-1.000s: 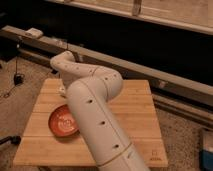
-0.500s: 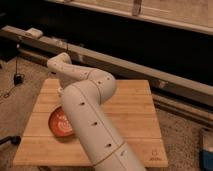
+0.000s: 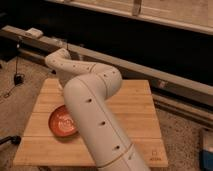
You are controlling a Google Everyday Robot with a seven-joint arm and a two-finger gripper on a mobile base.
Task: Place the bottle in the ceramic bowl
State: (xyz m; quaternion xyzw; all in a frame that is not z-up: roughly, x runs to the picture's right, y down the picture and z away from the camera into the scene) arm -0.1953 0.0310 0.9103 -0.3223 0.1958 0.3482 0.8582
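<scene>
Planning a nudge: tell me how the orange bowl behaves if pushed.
The bowl, shallow and wide, probably slides flat on the wooden table rather than tipping. Its glazed look suggests stiff, chippable ceramic. The gripper is hidden behind the arm.

A pale plank bench [image 3: 135, 112] stands on speckled floor [image 3: 185, 142] — on its left front part lies the orange-red ceramic bowl [image 3: 59, 122], partly covered by the arm [image 3: 95, 115]. The hand is hidden behind that arm.
</scene>
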